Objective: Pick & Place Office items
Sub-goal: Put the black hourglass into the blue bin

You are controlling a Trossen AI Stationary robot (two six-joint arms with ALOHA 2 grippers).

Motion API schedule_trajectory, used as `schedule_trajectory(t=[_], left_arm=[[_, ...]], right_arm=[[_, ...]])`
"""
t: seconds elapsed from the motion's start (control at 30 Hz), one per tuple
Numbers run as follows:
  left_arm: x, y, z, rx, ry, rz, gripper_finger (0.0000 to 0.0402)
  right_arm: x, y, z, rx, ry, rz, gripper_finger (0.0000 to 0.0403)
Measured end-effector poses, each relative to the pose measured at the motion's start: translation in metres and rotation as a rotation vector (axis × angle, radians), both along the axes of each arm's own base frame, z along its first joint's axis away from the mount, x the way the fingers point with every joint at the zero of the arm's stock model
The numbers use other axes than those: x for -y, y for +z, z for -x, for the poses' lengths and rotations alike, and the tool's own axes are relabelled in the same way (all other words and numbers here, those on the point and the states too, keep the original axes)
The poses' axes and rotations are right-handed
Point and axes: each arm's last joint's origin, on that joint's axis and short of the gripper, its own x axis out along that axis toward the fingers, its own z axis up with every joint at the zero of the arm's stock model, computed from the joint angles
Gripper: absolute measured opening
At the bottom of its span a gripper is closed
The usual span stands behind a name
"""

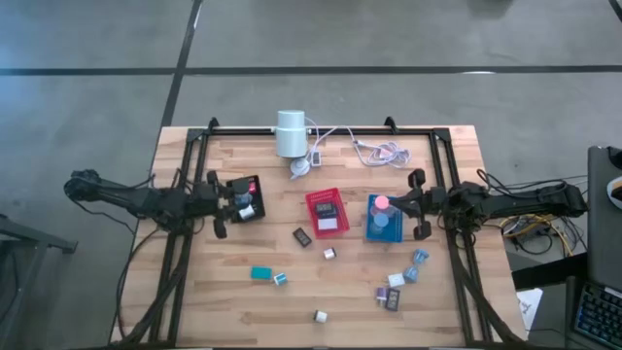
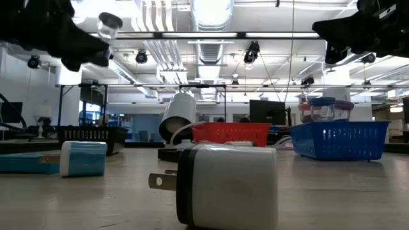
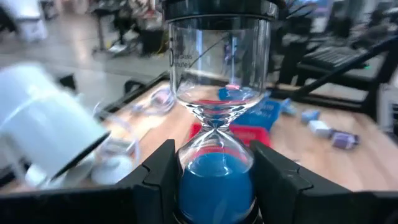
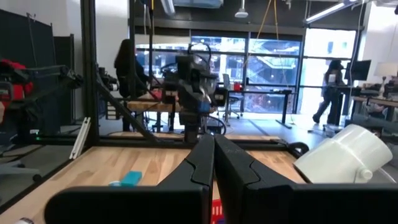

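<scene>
An hourglass (image 3: 216,93) of clear glass with blue sand and a dark cap stands between the fingers of my left gripper (image 3: 214,177). That gripper (image 1: 238,202) hangs over the black tray (image 1: 255,185) at the table's left. In the low view the hourglass (image 2: 110,23) is high above the table. My right gripper (image 4: 214,149) is shut and empty, hovering at the blue tray's (image 1: 372,231) right side (image 1: 416,204). Small office items lie loose on the wood: a teal block (image 1: 262,273), a white charger plug (image 2: 223,185) and a cluster of pieces (image 1: 394,290). My left gripper pinches the hourglass by its lower bulb (image 3: 214,171), the one filled with blue sand, between its two fingers (image 3: 163,177). The fingers come level from the table's left side. The hourglass stands upright, lifted clear of the table; its base is below the picture's edge.
A red tray (image 1: 328,211) sits mid-table and the blue tray (image 2: 339,140) holds pink- and lilac-capped pieces. A white cylinder (image 1: 290,133) with cables lies at the far edge. A black piece (image 1: 302,236) and white pieces (image 1: 329,254) (image 1: 320,316) dot the near half. People stand in the room beyond.
</scene>
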Motion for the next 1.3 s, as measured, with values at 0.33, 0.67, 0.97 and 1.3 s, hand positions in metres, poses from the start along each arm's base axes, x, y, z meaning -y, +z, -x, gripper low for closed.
schedule_trajectory(t=[0.33,0.67,0.97,1.3], left_arm=[[-0.001,-0.023,-0.001,-0.033,0.032,0.020,0.0148],[-0.001,-0.025,0.000,-0.041,0.046,0.006,0.0148],[-0.002,-0.006,-0.003,-0.050,0.079,-0.074,0.0148],[0.009,0.070,-0.046,-0.260,0.061,-0.141,0.0148]], right_arm=[[0.000,-0.001,-0.001,-0.007,0.007,-0.019,0.0008],[0.000,-0.003,-0.004,-0.022,0.007,-0.019,0.0008],[0.000,-0.006,-0.007,-0.057,0.007,-0.022,0.0008],[-0.003,0.000,-0.012,0.030,0.040,0.022,0.0028]])
